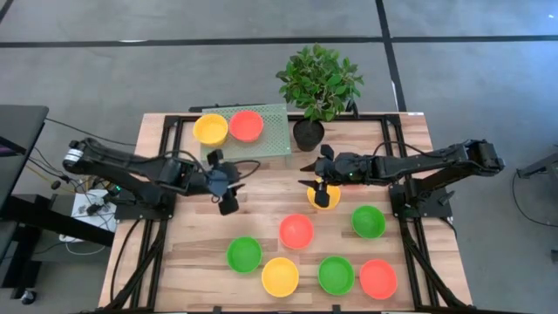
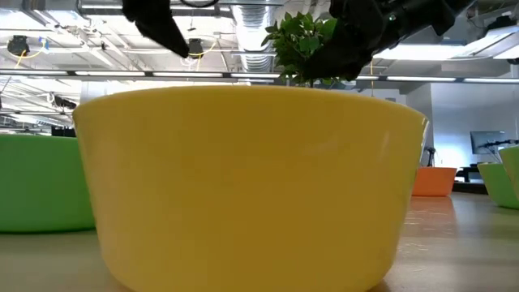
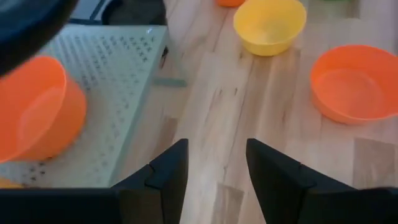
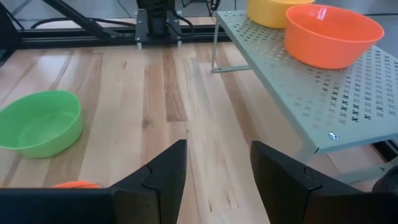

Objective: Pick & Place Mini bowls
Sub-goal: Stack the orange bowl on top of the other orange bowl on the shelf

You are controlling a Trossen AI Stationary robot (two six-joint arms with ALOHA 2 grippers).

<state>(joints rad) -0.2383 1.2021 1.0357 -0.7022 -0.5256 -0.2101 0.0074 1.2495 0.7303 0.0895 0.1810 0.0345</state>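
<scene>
The wooden table (image 1: 174,262) fills the scene. At its far edge stands a perforated grey rack (image 1: 275,131), and just right of that a potted plant (image 1: 318,87). Both arms reach in toward the middle from the left and right sides.

Two bowls already sit on the rack: a yellow bowl (image 1: 210,128) and, touching it on the right, a red bowl (image 1: 246,126). Eight more are loose on the wood. One small yellow one (image 1: 323,197) lies mid-table under the right arm's wrist, with a red one mostly hidden under the same arm. A red one (image 1: 296,231) and a green one (image 1: 368,221) lie nearer, and the near row runs green (image 1: 244,254), yellow (image 1: 280,276), green (image 1: 336,275), red (image 1: 378,278) from left to right.

The left gripper (image 1: 225,187) hovers just on the near side of the rack, fingers apart and empty over bare wood in its wrist view. The right gripper (image 1: 312,174) hangs near the plant pot and above the mid-table yellow bowl, fingers likewise apart with nothing between them.

Judging by this, the job is partly done: two bowls placed, eight to go, and both arms are between grasps. The next move seems to call for one gripper to drop onto a loose bowl. The right arm's closest candidate is the yellow bowl beneath it; it would need to straddle the rim with one finger inside and one outside, close, lift clear, then carry it far-left to free space on the rack without knocking the plant or the two bowls there.
</scene>
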